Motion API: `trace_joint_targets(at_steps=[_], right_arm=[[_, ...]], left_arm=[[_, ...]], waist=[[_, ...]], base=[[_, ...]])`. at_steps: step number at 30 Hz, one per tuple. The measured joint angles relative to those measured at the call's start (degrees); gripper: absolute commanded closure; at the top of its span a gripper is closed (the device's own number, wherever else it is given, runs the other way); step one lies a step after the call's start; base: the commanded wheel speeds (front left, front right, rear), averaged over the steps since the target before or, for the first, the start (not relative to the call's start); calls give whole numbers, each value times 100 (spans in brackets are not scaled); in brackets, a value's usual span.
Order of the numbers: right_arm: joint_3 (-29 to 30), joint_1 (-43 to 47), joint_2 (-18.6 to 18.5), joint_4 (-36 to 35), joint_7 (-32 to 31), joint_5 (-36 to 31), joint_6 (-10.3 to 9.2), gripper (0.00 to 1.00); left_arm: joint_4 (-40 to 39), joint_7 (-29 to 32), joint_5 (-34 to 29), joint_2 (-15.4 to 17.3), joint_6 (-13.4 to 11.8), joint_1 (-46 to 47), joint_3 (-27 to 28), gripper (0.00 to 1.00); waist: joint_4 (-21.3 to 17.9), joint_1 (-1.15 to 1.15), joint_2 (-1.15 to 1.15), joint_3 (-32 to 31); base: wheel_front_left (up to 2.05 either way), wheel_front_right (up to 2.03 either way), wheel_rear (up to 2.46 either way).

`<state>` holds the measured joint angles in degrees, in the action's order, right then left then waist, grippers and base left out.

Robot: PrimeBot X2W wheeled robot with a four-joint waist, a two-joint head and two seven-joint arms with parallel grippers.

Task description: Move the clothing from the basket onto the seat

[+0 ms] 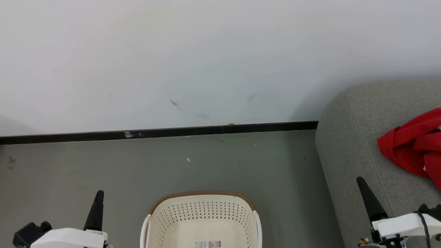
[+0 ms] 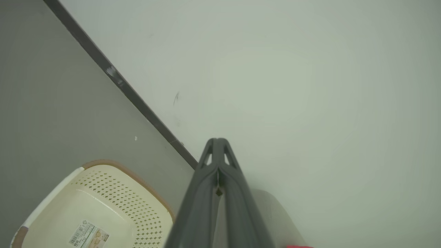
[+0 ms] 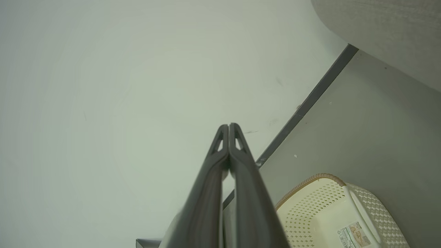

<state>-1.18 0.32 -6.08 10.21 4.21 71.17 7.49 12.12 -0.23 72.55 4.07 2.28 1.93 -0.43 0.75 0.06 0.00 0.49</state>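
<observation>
Head view: crumpled red clothing point(image 1: 410, 144) lies on the grey seat point(image 1: 351, 148); left fingers point(image 1: 96, 210) and right fingers point(image 1: 369, 199) closed, empty.

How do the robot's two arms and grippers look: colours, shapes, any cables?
The left gripper and right gripper each have long, dark, tapering fingers with triangular cut-outs near the tips, on a white wrist housing. A black cable crosses the right housing.
</observation>
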Motion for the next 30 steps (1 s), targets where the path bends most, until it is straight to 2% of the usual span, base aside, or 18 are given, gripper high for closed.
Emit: trace_joint_targets(at_steps=[30], right_arm=[[156,-331,-82,420,-430,2488,0,100]], left_arm=[[82,580,1822,-191,246,121,452,100]], waist=[[-72,-3,0,-52]], base=[[0,0,0]])
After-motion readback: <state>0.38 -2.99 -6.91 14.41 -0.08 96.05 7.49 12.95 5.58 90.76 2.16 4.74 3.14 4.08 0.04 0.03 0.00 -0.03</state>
